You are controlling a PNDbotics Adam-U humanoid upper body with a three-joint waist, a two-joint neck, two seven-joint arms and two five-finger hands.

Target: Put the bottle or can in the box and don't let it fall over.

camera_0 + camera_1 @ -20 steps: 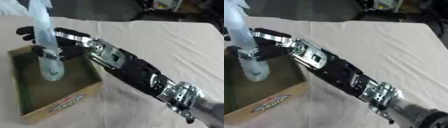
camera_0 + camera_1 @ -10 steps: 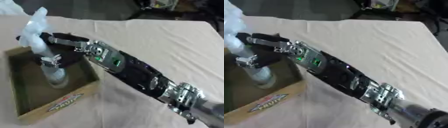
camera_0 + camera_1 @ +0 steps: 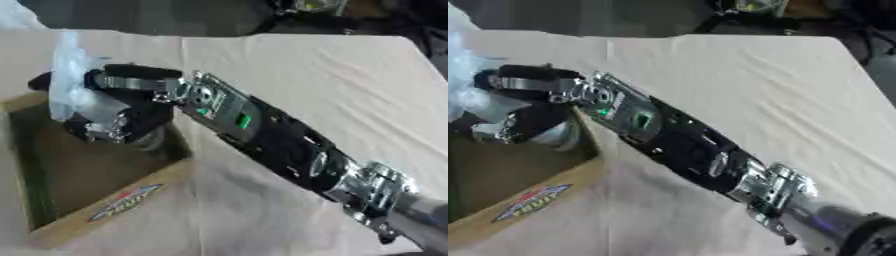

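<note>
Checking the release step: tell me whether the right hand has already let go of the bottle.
No: the right hand has its fingers curled round the clear bottle over the box.

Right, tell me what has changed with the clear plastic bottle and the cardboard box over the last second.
The right hand has carried the clear plastic bottle towards the far right corner of the brown cardboard box, its fingers staying curled round it throughout. The bottle has tipped well over to a slant, not yet released. The box rests on the cream tablecloth as before; the whole view shifted, so the camera moved.
</note>
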